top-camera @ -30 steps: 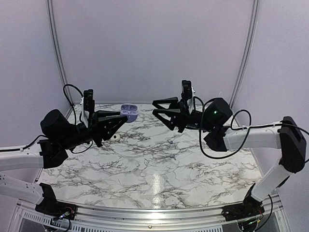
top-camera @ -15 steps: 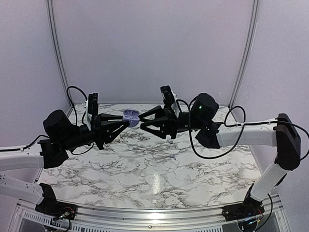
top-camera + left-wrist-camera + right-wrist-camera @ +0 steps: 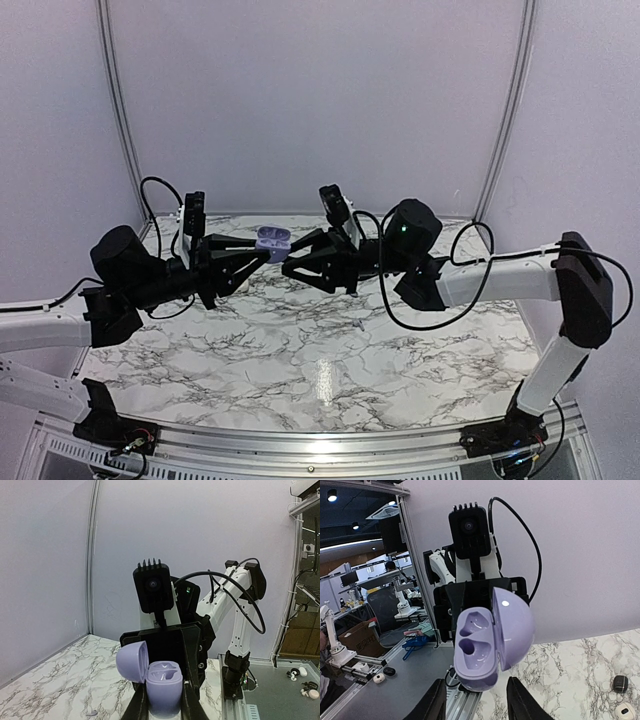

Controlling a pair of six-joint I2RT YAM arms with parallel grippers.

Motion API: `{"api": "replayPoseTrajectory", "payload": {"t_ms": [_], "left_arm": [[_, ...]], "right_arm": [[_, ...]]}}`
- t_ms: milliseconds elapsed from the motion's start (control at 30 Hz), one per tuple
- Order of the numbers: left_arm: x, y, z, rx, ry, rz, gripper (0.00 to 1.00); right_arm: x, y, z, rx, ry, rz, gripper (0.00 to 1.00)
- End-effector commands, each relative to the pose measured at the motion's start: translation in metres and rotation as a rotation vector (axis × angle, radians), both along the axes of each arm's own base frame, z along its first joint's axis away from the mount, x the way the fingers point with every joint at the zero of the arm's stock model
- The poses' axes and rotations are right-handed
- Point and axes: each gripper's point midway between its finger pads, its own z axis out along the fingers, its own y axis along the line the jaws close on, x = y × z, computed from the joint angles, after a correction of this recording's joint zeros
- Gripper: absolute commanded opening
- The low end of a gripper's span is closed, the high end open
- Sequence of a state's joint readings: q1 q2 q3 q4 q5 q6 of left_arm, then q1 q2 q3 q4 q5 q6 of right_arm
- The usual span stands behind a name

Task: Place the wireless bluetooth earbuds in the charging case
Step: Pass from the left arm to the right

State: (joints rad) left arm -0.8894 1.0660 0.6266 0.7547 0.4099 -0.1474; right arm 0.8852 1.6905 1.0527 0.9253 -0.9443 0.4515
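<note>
The lilac charging case [image 3: 272,240] hangs in the air over the back of the table, its lid open. My left gripper [image 3: 268,248] is shut on its base. In the left wrist view the case [image 3: 162,682] stands between my fingers, lid [image 3: 132,661] swung left. The right wrist view shows both sockets of the case [image 3: 477,647] empty. My right gripper [image 3: 477,700] is open, a finger either side just below the case and apart from it; from above, the right gripper [image 3: 288,266] almost meets the case. One tiny lilac earbud [image 3: 91,712] lies on the marble.
A small black piece [image 3: 620,683] and a white one [image 3: 625,711] lie on the marble table [image 3: 330,350]; I cannot tell what they are. Both arms meet nose to nose above the table's back half. Cables loop off each wrist.
My right arm has swung left across the table until its fingertips reach the case, and its jaws have narrowed a little. My left gripper has kept hold of the case and barely moved.
</note>
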Motion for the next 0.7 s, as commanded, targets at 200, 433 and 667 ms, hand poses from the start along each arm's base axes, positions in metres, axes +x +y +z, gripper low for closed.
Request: {"api": "replayPoseTrajectory", "payload": {"t_ms": [200, 433, 667], "left_arm": [[0.0024, -0.0003, 0.0114, -0.023, -0.003, 0.007, 0.00], [0.0039, -0.0021, 0.0073, -0.010, 0.010, 0.008, 0.00], [0.0065, -0.0028, 0.0066, -0.006, 0.015, 0.017, 0.00]], "right_arm": [[-0.0025, -0.0008, 0.0300, 0.043, -0.085, -0.047, 0.38], [-0.0026, -0.0004, 0.0322, 0.044, -0.089, -0.048, 0.35], [-0.0026, 0.0003, 0.0309, 0.043, -0.082, -0.043, 0.21]]}}
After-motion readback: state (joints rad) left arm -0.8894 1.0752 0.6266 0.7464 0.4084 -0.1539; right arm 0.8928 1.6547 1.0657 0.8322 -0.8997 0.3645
